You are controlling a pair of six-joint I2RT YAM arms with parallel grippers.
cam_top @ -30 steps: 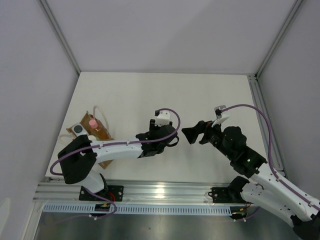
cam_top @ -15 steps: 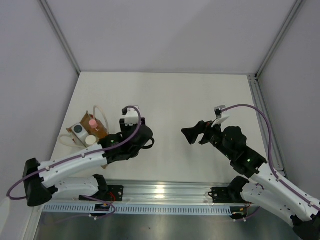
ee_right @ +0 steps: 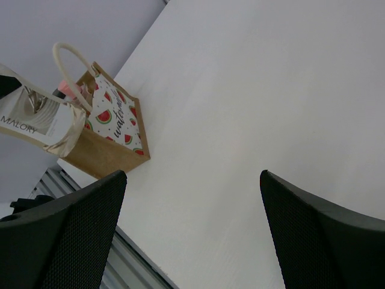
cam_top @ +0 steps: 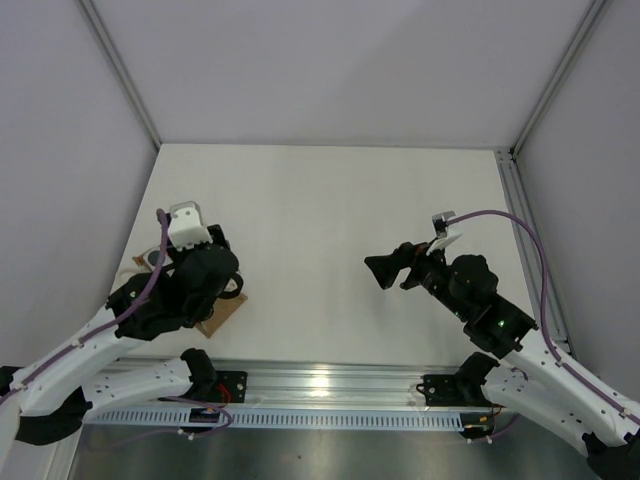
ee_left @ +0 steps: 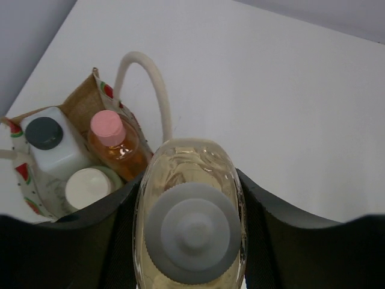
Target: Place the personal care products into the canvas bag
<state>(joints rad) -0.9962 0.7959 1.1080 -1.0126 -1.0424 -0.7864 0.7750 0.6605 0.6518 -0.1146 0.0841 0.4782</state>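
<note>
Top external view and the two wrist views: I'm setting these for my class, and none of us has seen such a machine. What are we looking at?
This is a robot with two arms bolted at the near edge of a white table. The top view looks down from above and behind them. Each wrist view comes from a camera beside that arm's two fingers. On the table stands a small canvas bag with a watermelon print. It already holds a white bottle with a dark cap, an orange bottle with a pink cap, and a third bottle showing only its white cap. The left gripper grips a clear bottle just above the bag. The right gripper is open and empty, off to the right.
</note>
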